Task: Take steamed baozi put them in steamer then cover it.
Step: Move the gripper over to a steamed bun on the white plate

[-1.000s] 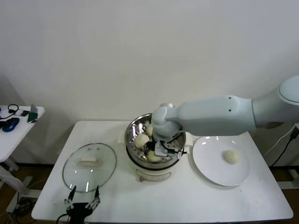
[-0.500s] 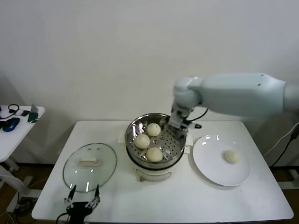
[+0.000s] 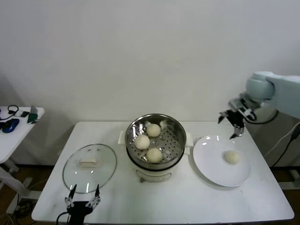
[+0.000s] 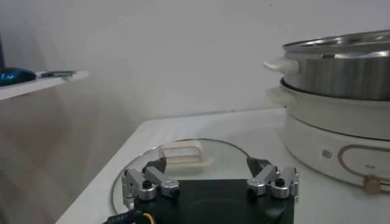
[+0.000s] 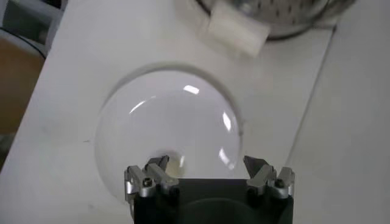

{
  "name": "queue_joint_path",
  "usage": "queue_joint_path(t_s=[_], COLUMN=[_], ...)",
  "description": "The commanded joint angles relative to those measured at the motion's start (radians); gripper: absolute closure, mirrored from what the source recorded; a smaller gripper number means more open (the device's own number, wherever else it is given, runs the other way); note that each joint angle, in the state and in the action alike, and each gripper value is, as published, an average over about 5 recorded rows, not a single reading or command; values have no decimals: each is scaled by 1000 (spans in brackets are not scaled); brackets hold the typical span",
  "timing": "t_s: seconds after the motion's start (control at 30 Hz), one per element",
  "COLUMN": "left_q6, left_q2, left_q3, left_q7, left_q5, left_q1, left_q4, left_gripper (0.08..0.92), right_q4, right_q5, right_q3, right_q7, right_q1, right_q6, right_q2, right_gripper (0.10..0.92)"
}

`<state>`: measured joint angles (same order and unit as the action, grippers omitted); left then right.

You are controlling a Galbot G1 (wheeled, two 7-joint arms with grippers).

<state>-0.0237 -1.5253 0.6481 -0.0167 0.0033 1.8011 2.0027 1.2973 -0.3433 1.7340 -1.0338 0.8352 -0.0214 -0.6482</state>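
Head view: three buns (image 3: 147,140) sit in the steamer (image 3: 174,129) at the centre of our white table (image 3: 187,201), spread across its perforated floor, while the fourth bun (image 3: 231,157) waits on the white plate (image 3: 211,164) just beside the steamer on our right. By our reckoning the loading is three-quarters done; one bun remains to be carried across, and then the lid (image 3: 105,164), lying flat on the table to our left of the steamer with its cream handle up, has to go on top.

Our right gripper (image 3: 230,124) hangs in the air above the far edge of the plate, fingers spread apart and holding nothing; the right wrist view looks straight down past those open fingers (image 5: 149,179) onto the plate (image 5: 122,122), with the bun (image 5: 173,162) peeking out just beyond them. Our left gripper (image 3: 83,198) rests low at the near edge of the table beside the lid, fingers likewise apart and empty.

Nothing stands between the plate and the steamer, and the path from the lid to the steamer looks just as open. A small side table (image 3: 9,136) with a blue mouse (image 3: 10,124) and other oddments stands well apart on our far left.
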Motion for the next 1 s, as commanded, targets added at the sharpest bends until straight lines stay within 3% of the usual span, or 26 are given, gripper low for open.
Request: queue_joint_path(t_s=[0.03, 0.47, 1.0], left_q6=[-2, -3, -7], left_q2=[-10, -24, -23], left_q3=[-1, -1, -5], left_q7=[-1, -6, -11], left_q5=[39, 46, 50], left_q1=[0, 17, 31], left_q4=[-7, -8, 0], left_gripper=[177, 177, 177], right_q4=[-139, -320, -375], right_q5=[207, 278, 325], right_q3=[-355, -573, -628], right_q7=[14, 47, 92], right_q1=[-443, -675, -723], right_q6=[46, 46, 40], right_q2=[183, 29, -34], right_gripper=[203, 203, 212])
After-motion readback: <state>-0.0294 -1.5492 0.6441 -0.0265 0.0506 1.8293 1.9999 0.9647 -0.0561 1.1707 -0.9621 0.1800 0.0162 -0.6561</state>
